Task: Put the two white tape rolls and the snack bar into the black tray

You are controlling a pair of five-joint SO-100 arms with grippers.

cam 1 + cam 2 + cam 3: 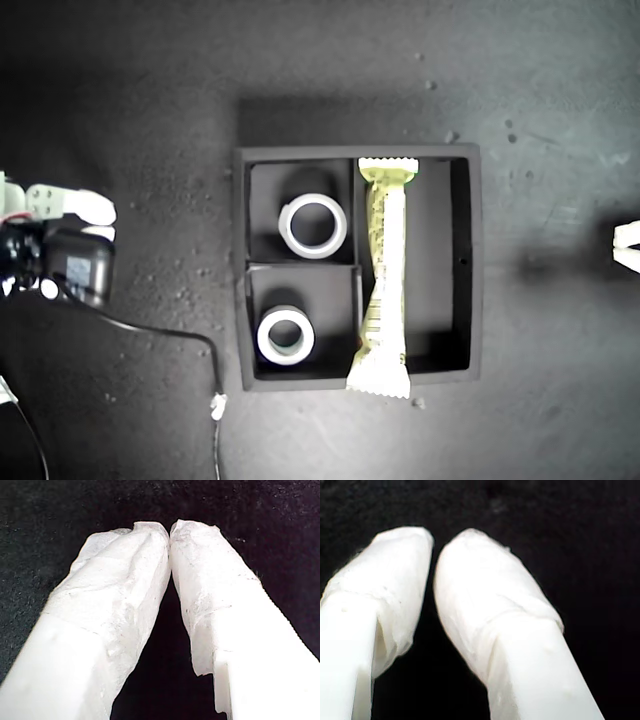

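Observation:
The black tray (476, 262) sits in the middle of the exterior view. One white tape roll (313, 225) lies in its upper small compartment, the other white tape roll (286, 336) in the lower small one. The snack bar (384, 275) runs along the long compartment, both crimped ends resting on the tray's walls. My first gripper (170, 530) is shut over dark table, fingertips touching, nothing held. My second gripper (434, 545) is shut too, with only a sliver between its tips. Neither wrist view shows the tray.
One arm (60, 240) rests at the exterior view's left edge, and a white tip of another arm (628, 247) shows at its right edge; which is which cannot be told. A black cable (150, 330) with a white plug (217, 405) trails towards the tray.

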